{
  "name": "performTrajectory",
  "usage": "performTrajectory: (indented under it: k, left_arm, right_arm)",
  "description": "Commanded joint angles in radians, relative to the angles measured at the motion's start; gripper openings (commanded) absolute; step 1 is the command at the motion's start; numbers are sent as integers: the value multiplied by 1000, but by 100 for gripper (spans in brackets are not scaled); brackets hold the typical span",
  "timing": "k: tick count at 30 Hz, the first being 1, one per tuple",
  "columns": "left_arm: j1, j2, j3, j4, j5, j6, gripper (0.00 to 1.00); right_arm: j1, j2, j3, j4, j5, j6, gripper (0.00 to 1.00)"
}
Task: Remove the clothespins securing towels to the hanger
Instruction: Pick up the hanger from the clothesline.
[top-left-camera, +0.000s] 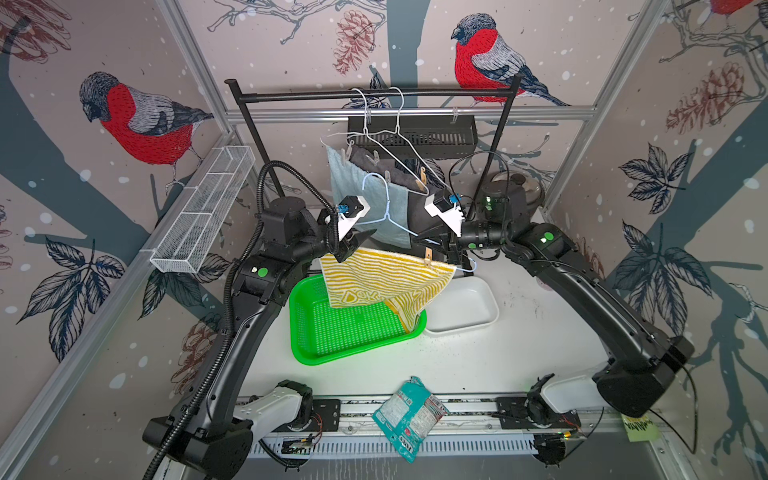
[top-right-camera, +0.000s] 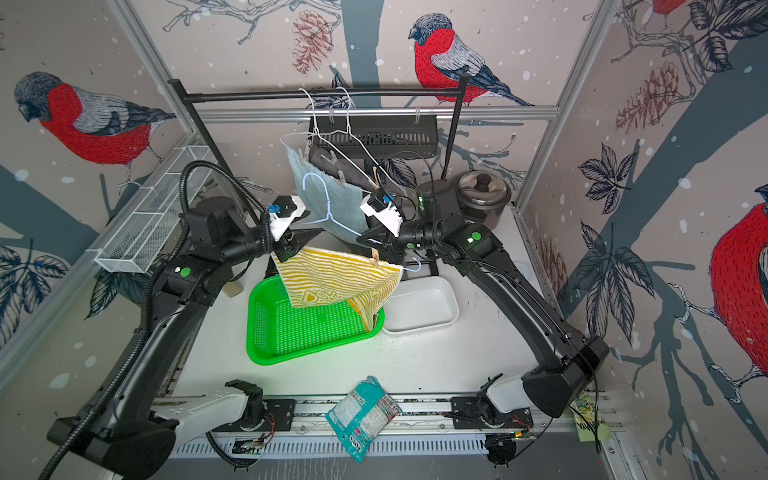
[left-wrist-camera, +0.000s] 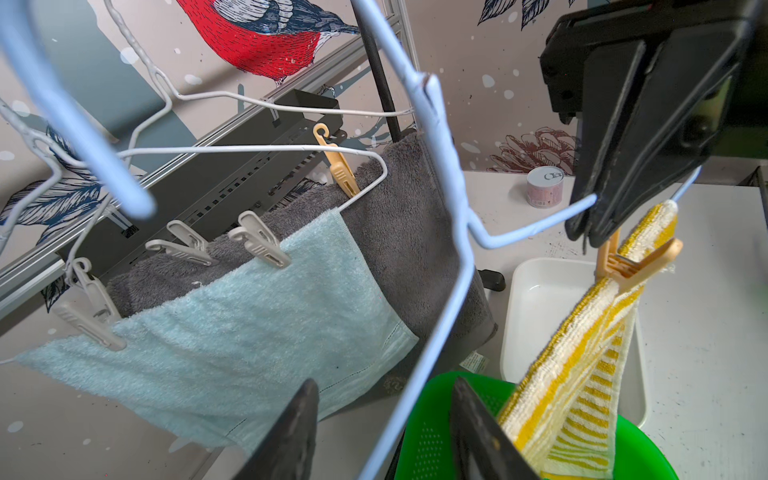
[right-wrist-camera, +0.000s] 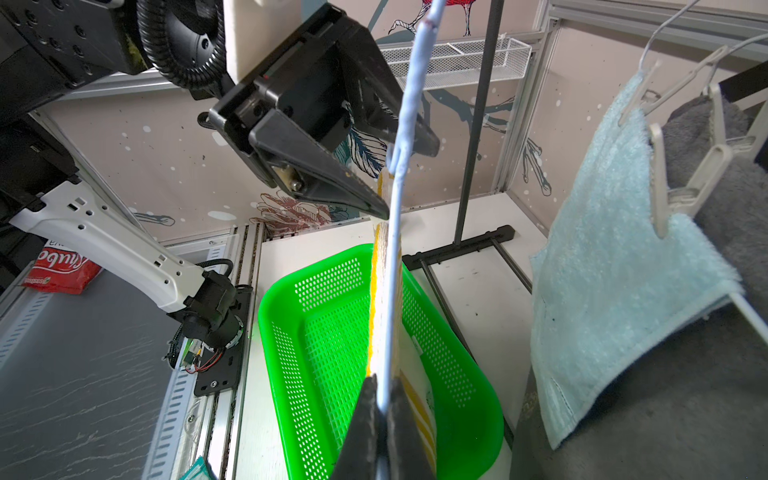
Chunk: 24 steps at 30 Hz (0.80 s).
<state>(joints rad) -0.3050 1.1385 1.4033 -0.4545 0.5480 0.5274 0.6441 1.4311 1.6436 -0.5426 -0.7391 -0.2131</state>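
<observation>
Counting three towels (left-wrist-camera: 232, 332), three hangers (left-wrist-camera: 451, 199), five clothespins (left-wrist-camera: 257, 241) clipped.

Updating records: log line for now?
right gripper shut on light-blue wire hanger | left gripper open around it | tan clothespin clamps yellow-striped towel

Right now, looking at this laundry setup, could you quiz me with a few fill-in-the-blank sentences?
1. The yellow-striped towel hangs over a ____ basket.
2. The right end effector is shut on the pale ____ hanger.
3. Behind the light blue towel hangs a darker towel, coloured ____.
Missing words: green; blue; grey.
</observation>
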Motion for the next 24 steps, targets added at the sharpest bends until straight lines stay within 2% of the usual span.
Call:
performTrajectory:
  k: [1,4,7,9,15,19,22,24]
  left_arm:
    - [1,2,6,4,-4,43,35]
    - [1,4,1,4,-21,61,22]
    - [1,6,-7,7,-28,86,15]
    - [1,-1,-23,16,-22,116,6]
    - [1,-38,-69,57,-23,168,0]
    - [1,-68,-103,80,-39,224,0]
    - [1,-88,-126,94,-67,258,0]
    - [0,-92,-129,92,-92,276,0]
  right_arm:
    - [5,7,12,38,-18,-8,1]
    - [11,17,19,36,-14,-10,1]
    - [15,26,25,32,-5,-18,1]
    - [17,30,29,33,-3,-21,1]
    - [18,32,27,35,4,-22,1]
    - [20,28,23,39,19,-16,1]
    - [20,22,35,47,50,7,12]
    - [20,11,49,58,83,44,30]
